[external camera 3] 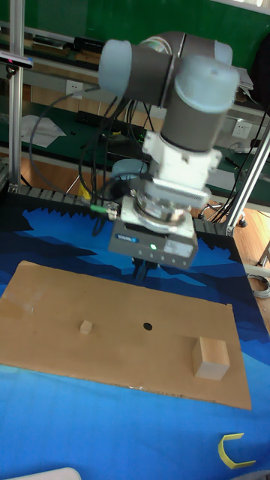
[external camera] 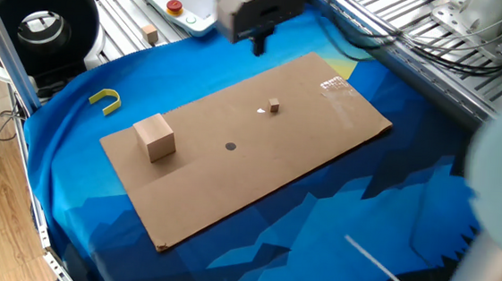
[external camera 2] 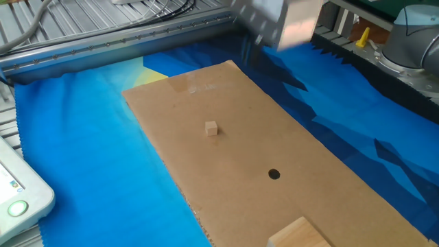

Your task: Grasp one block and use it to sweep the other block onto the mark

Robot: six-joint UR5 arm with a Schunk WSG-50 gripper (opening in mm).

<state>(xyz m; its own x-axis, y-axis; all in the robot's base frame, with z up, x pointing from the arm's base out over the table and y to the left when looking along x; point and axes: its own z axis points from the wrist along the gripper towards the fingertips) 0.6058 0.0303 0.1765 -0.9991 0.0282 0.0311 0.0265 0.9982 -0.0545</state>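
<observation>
A brown cardboard sheet [external camera: 259, 150] lies on a blue cloth [external camera: 333, 237] and fills the centre of one fixed view. The large light-tan cube [external camera: 154, 136] stands on the left part of the sheet, in the left-centre of the frame; in the tall fixed view it sits at lower right, and in the other fixed view only its top shows at the bottom edge. The tiny cube [external camera: 274, 106] rests upper right of centre, well apart from the large cube, with a small white fleck [external camera: 261, 113] just beside it. The dark round dot [external camera: 230, 145] lies near the frame centre, between the two cubes and touching neither. A whitish tape patch [external camera: 334, 84] marks the sheet's upper-right corner. The gripper [external camera: 259, 44], motion-blurred, hangs at upper centre over the cloth beside the sheet's far edge, clear of both cubes; its fingers appear as one dark stub, and whether they are parted cannot be told. A yellow curved piece [external camera: 105, 100] lies on the cloth at centre left.
</observation>
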